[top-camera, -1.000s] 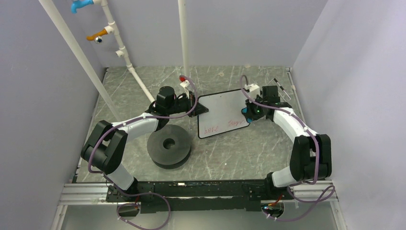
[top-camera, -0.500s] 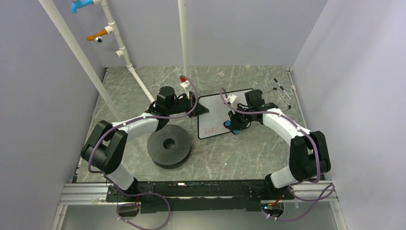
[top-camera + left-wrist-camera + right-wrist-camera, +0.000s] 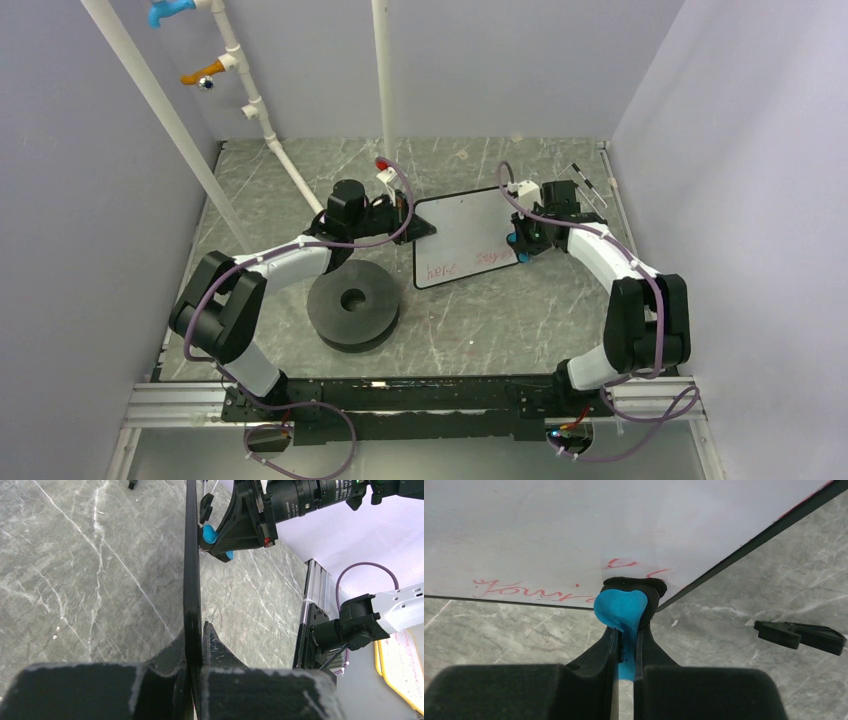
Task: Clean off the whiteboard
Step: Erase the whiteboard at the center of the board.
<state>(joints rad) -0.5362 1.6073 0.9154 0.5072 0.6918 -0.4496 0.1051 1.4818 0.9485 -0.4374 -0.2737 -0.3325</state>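
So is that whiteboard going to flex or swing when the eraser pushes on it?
Probably stiff: edge-on in the left wrist view the whiteboard looks straight. It likely pivots somewhat, since only the left end effector pinches one edge. Being thin, it seems light.

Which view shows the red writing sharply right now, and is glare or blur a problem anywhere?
Right wrist: red writing on the whiteboard is sharp beside the blue eraser; the right end effector is blurred up close. Left wrist: board seen edge-on, no writing visible. Top external: even light, no glare, writing small and blurry.
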